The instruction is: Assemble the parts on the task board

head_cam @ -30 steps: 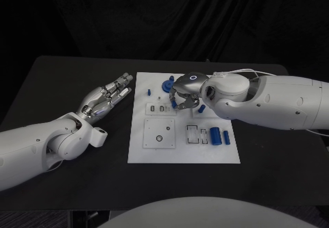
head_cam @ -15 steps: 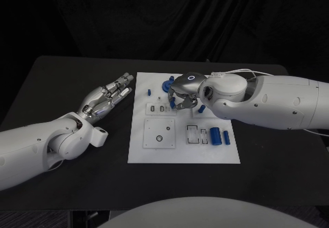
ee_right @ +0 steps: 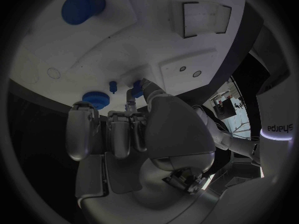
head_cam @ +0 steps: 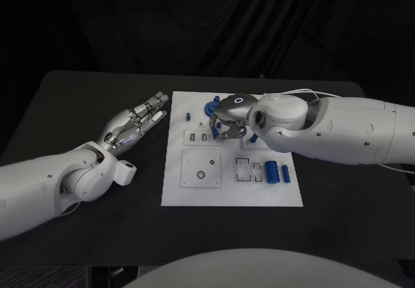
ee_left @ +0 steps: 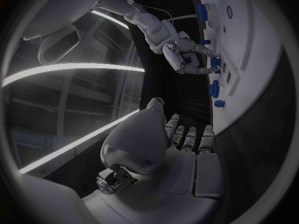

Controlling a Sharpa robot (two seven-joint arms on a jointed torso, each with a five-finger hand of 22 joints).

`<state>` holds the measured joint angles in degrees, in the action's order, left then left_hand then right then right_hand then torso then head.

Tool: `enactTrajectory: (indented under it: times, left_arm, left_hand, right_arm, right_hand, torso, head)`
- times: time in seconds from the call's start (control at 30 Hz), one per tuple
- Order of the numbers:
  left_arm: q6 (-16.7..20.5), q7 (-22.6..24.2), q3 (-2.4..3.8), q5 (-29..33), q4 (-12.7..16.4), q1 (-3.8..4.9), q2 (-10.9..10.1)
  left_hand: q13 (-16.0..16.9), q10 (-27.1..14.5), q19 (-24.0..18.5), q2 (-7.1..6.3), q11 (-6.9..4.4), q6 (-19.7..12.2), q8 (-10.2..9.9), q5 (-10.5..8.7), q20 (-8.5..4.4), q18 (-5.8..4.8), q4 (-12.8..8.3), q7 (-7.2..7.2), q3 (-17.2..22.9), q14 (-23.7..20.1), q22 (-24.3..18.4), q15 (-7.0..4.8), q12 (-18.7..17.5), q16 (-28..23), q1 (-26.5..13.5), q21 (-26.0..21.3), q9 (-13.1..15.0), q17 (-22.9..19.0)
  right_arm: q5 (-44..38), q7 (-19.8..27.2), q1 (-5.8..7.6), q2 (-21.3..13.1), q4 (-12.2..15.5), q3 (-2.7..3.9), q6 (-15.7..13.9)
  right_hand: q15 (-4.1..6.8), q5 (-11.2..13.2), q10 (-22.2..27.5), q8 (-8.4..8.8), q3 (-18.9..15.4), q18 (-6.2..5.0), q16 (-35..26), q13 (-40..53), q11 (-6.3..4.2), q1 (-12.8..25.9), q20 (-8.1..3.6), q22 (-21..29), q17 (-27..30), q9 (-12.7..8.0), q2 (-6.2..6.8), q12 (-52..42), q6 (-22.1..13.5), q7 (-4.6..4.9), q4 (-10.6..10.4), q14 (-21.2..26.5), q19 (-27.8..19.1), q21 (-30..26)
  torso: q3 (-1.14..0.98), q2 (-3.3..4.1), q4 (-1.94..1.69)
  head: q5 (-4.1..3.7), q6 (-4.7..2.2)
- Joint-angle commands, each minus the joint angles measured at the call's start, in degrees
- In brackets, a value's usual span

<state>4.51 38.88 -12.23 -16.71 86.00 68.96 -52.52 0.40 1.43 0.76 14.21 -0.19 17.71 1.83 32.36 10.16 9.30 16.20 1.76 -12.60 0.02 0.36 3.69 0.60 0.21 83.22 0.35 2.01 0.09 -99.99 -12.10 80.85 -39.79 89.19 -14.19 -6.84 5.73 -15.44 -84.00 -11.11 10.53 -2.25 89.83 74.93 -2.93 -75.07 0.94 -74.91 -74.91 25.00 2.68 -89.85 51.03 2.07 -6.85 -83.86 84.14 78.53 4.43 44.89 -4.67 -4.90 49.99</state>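
Note:
The white task board (head_cam: 232, 180) lies mid-table, also seen as the board (ee_right: 124, 45) and the board (ee_left: 249, 45). My right hand (head_cam: 229, 123) hovers over its far part, fingers curled down. Thumb and a finger pinch a small blue part (ee_right: 136, 89) that touches the board; the same part (ee_left: 215, 62) meets the fingertips of the right hand (ee_left: 177, 52). A blue gear (head_cam: 210, 108) and a small blue peg (head_cam: 186, 116) stand close by. My left hand (head_cam: 137, 123) lies open beside the board's left edge, holding nothing.
Two blue cylinders (head_cam: 277, 172) lie side by side at the board's right, next to rectangular slots (head_cam: 247, 170). A square plate with a hole (head_cam: 201, 168) sits on the near left of the board. A big blue knob (ee_right: 81, 7) stands farther along the board.
My right hand has shifted a little to the left over the board's far part. The left hand has not moved.

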Motion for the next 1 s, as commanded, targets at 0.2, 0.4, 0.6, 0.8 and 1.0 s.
enactTrajectory:
  times: [0.2, 0.4, 0.6, 0.8, 1.0]
  left_arm:
    - [-0.7, 4.4, 0.04, 0.1, 0.0, -0.08, 0.1]
    - [-0.7, 4.4, 0.04, 0.1, -0.1, -0.09, 0.1]
    - [-0.8, 4.4, 0.04, 0.1, -0.2, -0.1, 0.1]
    - [-0.7, 4.5, 0.04, 0.1, -0.2, -0.11, 0.1]
    - [0.1, 4.1, 0.04, 0.1, 0.7, -0.11, -0.9]
  left_hand:
    - [0.0, 0.1, -0.2, -0.17, 0.31, -0.2, 0.2, 0.22, 0.38, 0.88, 0.0, 0.29, 0.3, 0.0, 0.0, 0.53, -0.3, -0.2, 0.6, 0.2, 0.0, -0.1]
    - [0.0, 0.1, -0.2, -0.17, 0.31, -0.2, 0.2, 0.22, 0.38, 0.88, 0.0, 0.29, 0.3, 0.0, 0.0, 0.53, -0.3, -0.2, 0.6, 0.2, 0.0, -0.1]
    - [0.0, 0.1, -0.2, -0.17, 0.31, -0.2, 0.2, 0.22, 0.38, 0.88, 0.0, 0.29, 0.3, 0.0, 0.0, 0.53, -0.3, -0.2, 0.6, 0.2, 0.0, -0.1]
    - [0.0, 0.1, -0.2, -0.17, 0.31, -0.2, 0.2, 0.22, 0.38, 0.88, 0.0, 0.29, 0.3, 0.0, 0.0, 0.53, -0.3, -0.2, 0.6, 0.2, 0.0, -0.1]
    - [0.0, 0.1, -0.2, -0.29, 0.22, 0.2, 0.3, 0.27, 0.39, 0.89, -0.1, 0.19, 0.3, 0.0, 0.1, 0.51, -0.2, -0.2, 0.6, 0.2, 0.1, -0.1]
  right_arm:
    - [-0.5, -1.2, -0.21, 0.3, -0.3, 0.03, 1.2]
    - [-0.5, -1.0, -0.23, 0.3, -0.3, 0.03, 1.2]
    - [-0.5, -0.8, -0.24, 0.2, -0.4, 0.03, 0.8]
    - [-0.5, -0.3, -0.25, 0.1, -0.4, 0.03, -0.5]
    - [-0.5, 2.1, -0.16, -1.4, 0.6, 0.05, -7.3]
  right_hand:
    - [-0.76, -0.3, -6.0, 3.61, 0.1, -1.12, -1.6, 15.1, 0.95, 1.4, 0.61, -10.5, -13.3, -1.4, 0.94, -0.1, -4.1, 0.53, 0.8, -5.4, -1.5, -2.8]
    - [-0.81, -0.2, -6.0, 5.94, 0.0, -1.21, -1.9, 15.1, 0.94, 2.2, 0.68, -10.4, -13.1, -2.6, 1.25, -0.1, -7.1, 0.47, 0.8, -5.3, -1.6, -3.4]
    - [-0.74, -0.2, -6.0, 7.47, -0.1, -1.26, -2.1, 15.1, 0.85, 2.6, 0.65, -10.3, -12.9, -4.1, 1.47, -0.1, -9.9, 0.32, 0.9, -5.2, -1.7, -3.8]
    - [-0.65, -0.2, -6.0, 7.57, -0.4, -1.29, -2.1, 15.1, 0.72, 3.0, 0.59, -10.3, -12.8, -5.0, 1.97, -0.1, -11.5, 0.11, 0.9, -5.2, -1.7, -4.0]
    - [-0.59, -0.2, -6.0, 7.28, -1.4, -1.2, -1.9, 15.1, 0.67, 4.8, 0.51, -10.5, -13.0, -5.9, 2.74, -0.1, -11.8, 0.1, -0.8, -5.3, -1.4, -3.7]
  torso:
    - [-0.01, 0.01, 0.02]
    - [-0.01, 0.0, 0.03]
    - [-0.03, 0.01, 0.0]
    - [-0.03, -0.01, 0.01]
    - [-0.05, 0.02, 0.03]
  head:
    - [0.02, 0.01]
    - [0.01, 0.01]
    - [0.02, 0.01]
    - [0.11, 0.01]
    - [0.38, 0.01]
